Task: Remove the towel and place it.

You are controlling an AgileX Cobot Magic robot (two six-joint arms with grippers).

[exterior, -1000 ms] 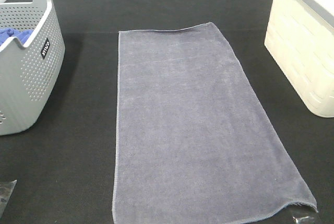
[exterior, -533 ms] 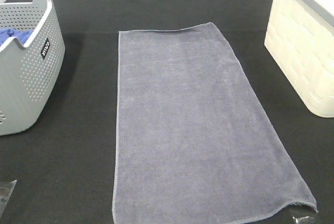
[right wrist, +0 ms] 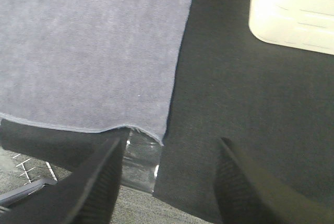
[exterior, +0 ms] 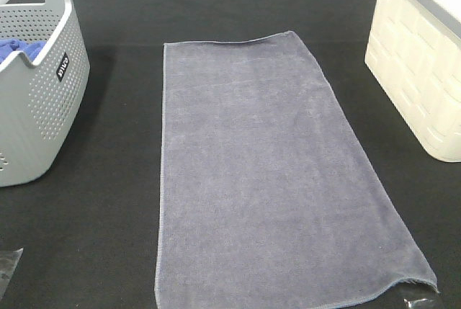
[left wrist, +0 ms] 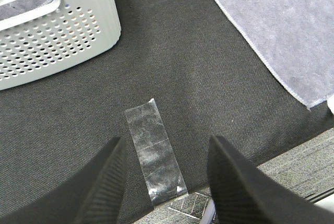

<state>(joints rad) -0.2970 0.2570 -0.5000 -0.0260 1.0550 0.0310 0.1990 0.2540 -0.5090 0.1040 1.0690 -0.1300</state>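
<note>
The greyish-lavender towel [exterior: 266,172] lies spread flat in the middle of the black table, its long side running from front to back. In the left wrist view one corner of the towel [left wrist: 276,25] shows, apart from my left gripper [left wrist: 167,182], which is open over a strip of clear tape [left wrist: 154,151]. My right gripper [right wrist: 169,182] is open too, just in front of the towel's [right wrist: 88,46] near hem and beside its corner, touching nothing. Neither gripper shows in the exterior view.
A grey perforated basket [exterior: 50,100] with a bright blue cloth [exterior: 18,48] inside stands at the left, also seen as the basket wall [left wrist: 52,41]. A cream box [exterior: 421,64] stands at the right. The table's front edge lies close beneath both grippers.
</note>
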